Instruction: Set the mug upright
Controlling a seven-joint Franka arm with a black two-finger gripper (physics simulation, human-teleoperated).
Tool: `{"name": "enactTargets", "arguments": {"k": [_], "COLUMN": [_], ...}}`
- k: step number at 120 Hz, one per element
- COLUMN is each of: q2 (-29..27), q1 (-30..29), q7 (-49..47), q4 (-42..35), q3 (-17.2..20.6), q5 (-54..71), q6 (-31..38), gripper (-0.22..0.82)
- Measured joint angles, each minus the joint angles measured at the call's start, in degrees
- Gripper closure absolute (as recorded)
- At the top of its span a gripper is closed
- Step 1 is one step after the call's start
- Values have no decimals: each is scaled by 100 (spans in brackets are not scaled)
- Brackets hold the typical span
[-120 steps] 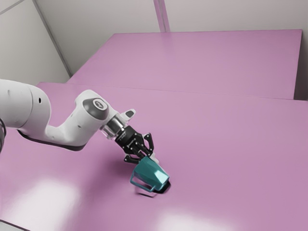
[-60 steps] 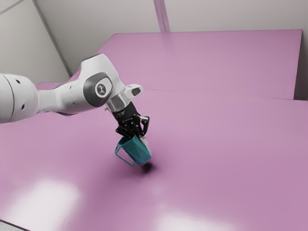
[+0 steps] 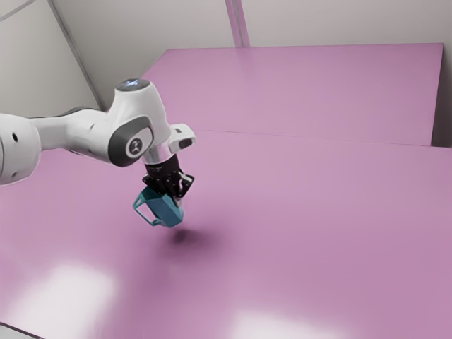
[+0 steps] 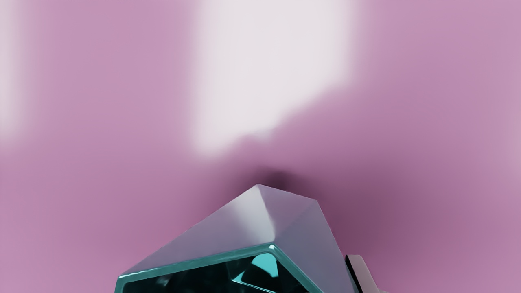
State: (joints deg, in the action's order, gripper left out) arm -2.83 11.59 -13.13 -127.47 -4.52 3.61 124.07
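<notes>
Though aslant in the tool [image 3: 174, 197], teal mug [image 3: 162, 210] aloft, dark inside.

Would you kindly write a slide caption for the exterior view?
A white robot arm holds a tilted teal mug in its black claw above a glossy pink table.

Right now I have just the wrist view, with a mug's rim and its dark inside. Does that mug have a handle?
Observer: Yes, the mug has a handle, on its side toward the exterior view's left.
Operator: Is it sitting on the table?
Observer: It seems lifted: in the exterior view its shadow lies apart from its base.
Operator: Where does the big arm come from?
Observer: The arm comes in from the exterior view's left, its gripper at the mug's mouth.
</notes>
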Motion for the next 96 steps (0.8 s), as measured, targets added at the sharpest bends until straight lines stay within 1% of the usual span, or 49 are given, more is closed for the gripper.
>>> {"name": "enactTargets", "arguments": {"k": [14, 37, 70, 88, 96], "q2": [61, 330, 498, 484, 466], "q1": [-15, 1, 7, -25, -37], "q7": [-7, -23, -48, -8, 7], "q4": [-127, -194, -244, -246, -242], "q3": [-8, 0, 0, -5, -5], "q5": [103, 155, 166, 113, 102], "q6": [202, 472, 666, 612, 575], "gripper": [79, 79, 78, 45, 33]}}
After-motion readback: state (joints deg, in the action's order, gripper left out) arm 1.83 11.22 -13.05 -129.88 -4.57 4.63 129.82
